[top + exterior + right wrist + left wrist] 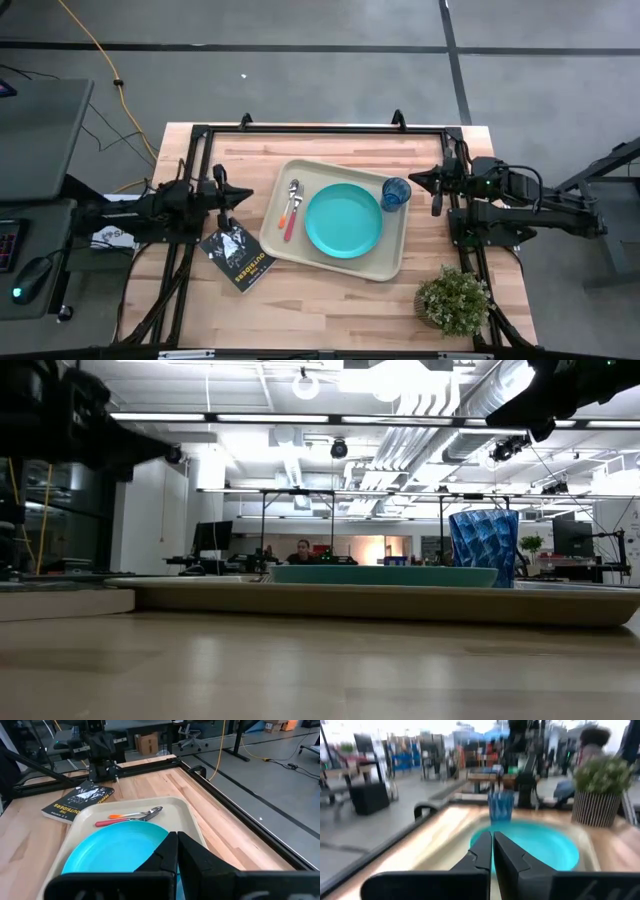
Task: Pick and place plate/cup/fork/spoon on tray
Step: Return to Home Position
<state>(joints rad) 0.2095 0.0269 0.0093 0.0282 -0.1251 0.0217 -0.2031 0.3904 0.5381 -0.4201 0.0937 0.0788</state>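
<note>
The beige tray (296, 249) lies mid-table. On it rest the turquoise plate (343, 221), the dark blue cup (396, 193) standing at its far right corner, and the pink-handled fork (290, 219) and silvery spoon (292, 194) side by side at its left end. My left gripper (243, 198) is shut and empty, raised left of the tray. My right gripper (417, 180) is shut and empty, raised right of the cup. The plate (116, 852), fork (122, 820) and spoon (150, 813) also show in the right wrist view.
A black booklet (237, 257) lies on the table left of the tray, near its front. A potted plant (454, 299) stands at the table's near right corner. A black frame (320, 129) runs along the table's far edge.
</note>
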